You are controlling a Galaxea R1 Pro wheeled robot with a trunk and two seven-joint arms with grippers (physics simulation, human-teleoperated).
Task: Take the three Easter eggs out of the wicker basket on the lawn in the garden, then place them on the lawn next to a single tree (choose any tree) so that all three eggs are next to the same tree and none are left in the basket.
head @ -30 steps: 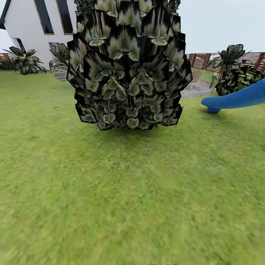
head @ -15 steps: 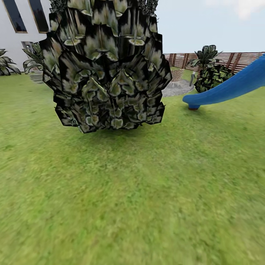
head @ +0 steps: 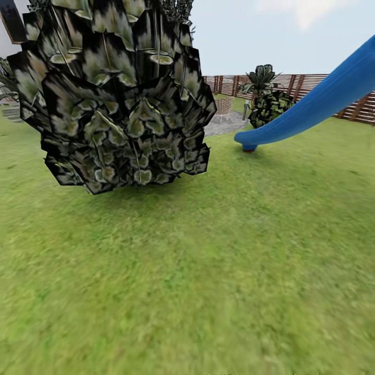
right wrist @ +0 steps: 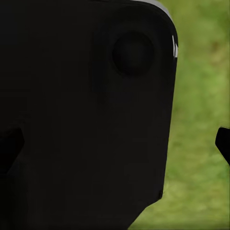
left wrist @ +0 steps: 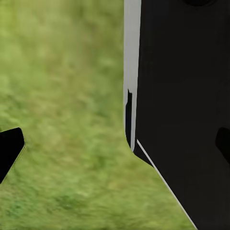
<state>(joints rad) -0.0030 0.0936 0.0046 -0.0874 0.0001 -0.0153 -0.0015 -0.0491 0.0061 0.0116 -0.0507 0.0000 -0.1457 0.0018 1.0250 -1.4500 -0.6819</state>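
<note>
One dark-leaved tree (head: 117,99) | one blue slide (head: 312,104) | lawn (head: 208,271) | both end effectors' states: cannot tell

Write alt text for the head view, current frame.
A low, dark blackish tree canopy of flat leaf patches dominates the upper left, hanging over a wide green lawn. To the right a blue slide runs down to the grass, with a leafy bush, a gravel patio and a brown slat fence behind it under a pale sky.
</note>
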